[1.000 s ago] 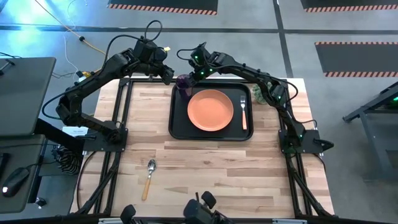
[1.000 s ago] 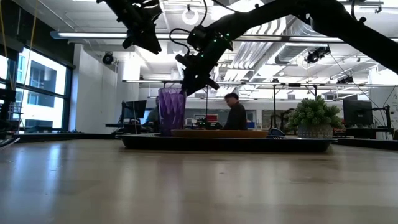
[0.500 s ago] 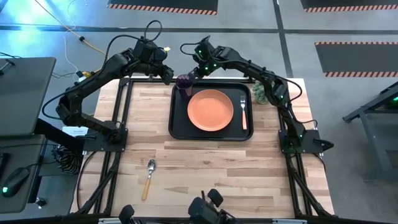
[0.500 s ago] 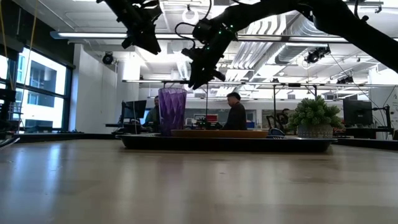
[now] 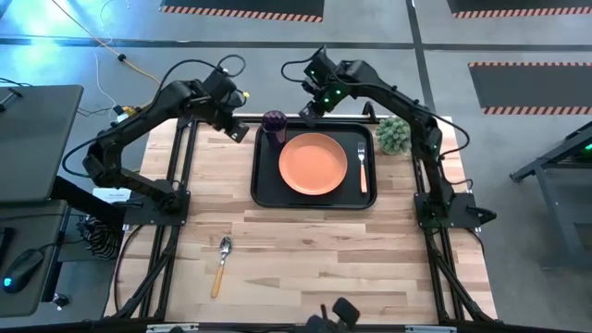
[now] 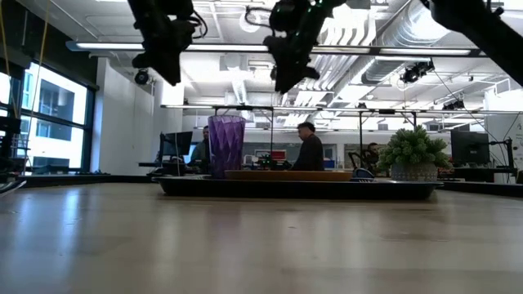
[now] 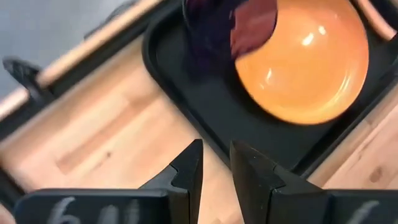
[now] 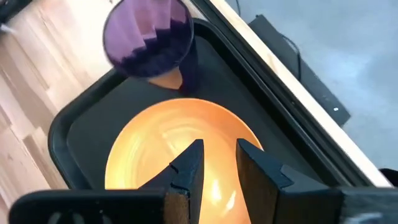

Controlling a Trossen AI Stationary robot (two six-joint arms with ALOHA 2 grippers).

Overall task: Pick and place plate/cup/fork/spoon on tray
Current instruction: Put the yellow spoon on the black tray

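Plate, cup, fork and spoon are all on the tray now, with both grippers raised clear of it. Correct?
Not quite. The spoon is not on the tray; the high view shows it lying on the bare table, near the front left. The plate, cup and fork are on the tray, and both grippers are clear of it.
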